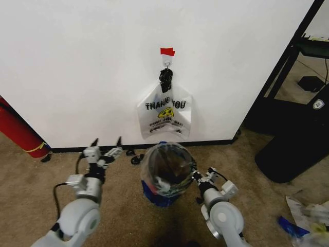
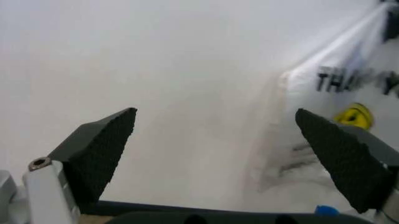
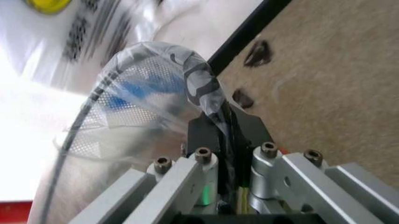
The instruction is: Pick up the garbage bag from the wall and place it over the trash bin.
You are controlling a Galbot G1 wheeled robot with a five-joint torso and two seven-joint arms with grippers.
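Note:
The garbage bag (image 1: 181, 153), clear plastic with blue at its lower edge, is draped over the small round trash bin (image 1: 165, 167) on the carpet below the wall (image 1: 77, 67). My right gripper (image 1: 197, 177) sits at the bin's right rim. In the right wrist view it (image 3: 221, 123) is shut on a fold of the bag (image 3: 199, 79) against the mesh bin (image 3: 93, 126). My left gripper (image 1: 107, 140) hangs open left of the bin, facing the wall with nothing between its fingers (image 2: 100, 149). A similar "THANK YOU" bag (image 1: 164, 113) hangs from the red-taped hook (image 1: 167, 51).
A red cylinder (image 1: 18, 131) leans at the far left by the black baseboard. Small dark bits (image 1: 136, 157) lie on the carpet near the bin. A black stand (image 1: 288, 103) fills the right, and plastic litter (image 1: 308, 216) lies at the bottom right.

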